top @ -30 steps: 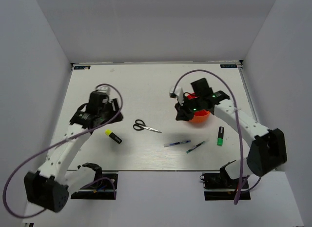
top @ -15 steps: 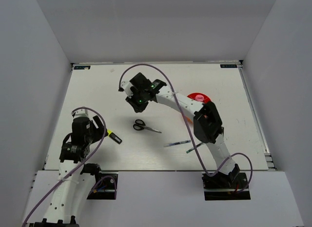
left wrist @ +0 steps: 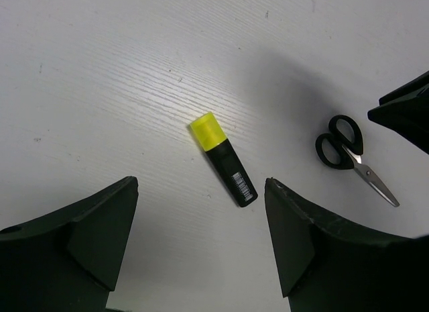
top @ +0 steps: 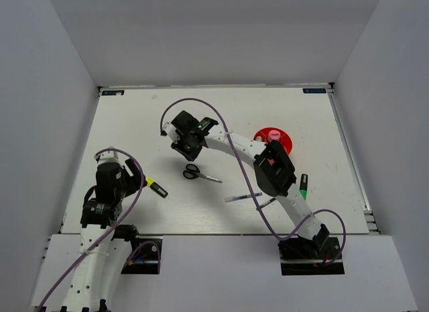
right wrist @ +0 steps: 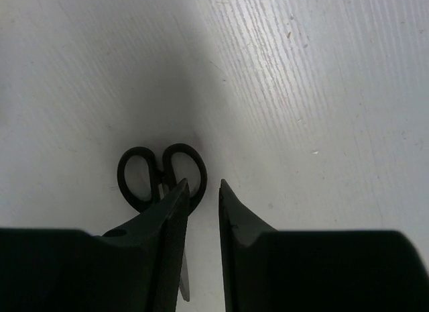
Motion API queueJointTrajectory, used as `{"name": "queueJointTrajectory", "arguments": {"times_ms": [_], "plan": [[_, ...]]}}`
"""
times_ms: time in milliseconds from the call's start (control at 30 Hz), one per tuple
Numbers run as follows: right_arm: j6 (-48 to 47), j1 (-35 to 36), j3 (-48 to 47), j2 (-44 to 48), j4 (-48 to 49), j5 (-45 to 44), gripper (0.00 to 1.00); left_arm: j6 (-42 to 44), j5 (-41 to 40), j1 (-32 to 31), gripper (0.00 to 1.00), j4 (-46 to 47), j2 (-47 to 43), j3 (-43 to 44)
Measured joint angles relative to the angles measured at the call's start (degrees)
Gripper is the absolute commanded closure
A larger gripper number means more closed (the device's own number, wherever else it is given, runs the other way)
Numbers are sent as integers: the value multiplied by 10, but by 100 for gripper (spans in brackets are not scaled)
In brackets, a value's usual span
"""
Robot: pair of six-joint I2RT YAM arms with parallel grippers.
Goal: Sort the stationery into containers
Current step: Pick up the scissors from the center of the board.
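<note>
The black-handled scissors [top: 200,173] lie at mid-table. My right gripper [top: 188,153] hovers just behind their handles [right wrist: 161,174]. Its jaws stand narrowly open with nothing between them, and its left finger [right wrist: 164,218] covers part of the blades. To the left lies the yellow highlighter [top: 156,187], which also shows in the left wrist view [left wrist: 223,168]. My left gripper [top: 134,182] is wide open and empty just short of it [left wrist: 201,184]. The orange-red cup [top: 284,143] stands at the right with a pink-capped piece [top: 273,135] inside.
A green highlighter [top: 303,186] lies right of the right arm. A blue-white pen [top: 243,198] and a green pen [top: 266,203] lie near the front, partly under that arm. White walls close in the table on three sides.
My right arm has swung from the cup leftward across the table to just behind the scissors. My left arm has drawn back toward the near left, facing the yellow highlighter.
</note>
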State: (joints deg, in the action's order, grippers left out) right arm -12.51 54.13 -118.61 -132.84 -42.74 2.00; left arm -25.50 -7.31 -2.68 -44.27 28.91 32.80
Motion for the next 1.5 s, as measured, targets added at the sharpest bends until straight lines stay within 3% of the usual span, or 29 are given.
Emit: {"name": "queueJointTrajectory", "arguments": {"times_ms": [1033,1167,1300,1500], "plan": [[-22,-7,32,-33,15,0,68,2,7,0,12,1,2,0],[-26,-9,33,-33,19,5,78,2,7,0,12,1,2,0],[-29,-9,45,-29,31,10,98,2,7,0,12,1,2,0],[-29,-9,83,-9,66,10,100,4,7,0,12,1,2,0]]}}
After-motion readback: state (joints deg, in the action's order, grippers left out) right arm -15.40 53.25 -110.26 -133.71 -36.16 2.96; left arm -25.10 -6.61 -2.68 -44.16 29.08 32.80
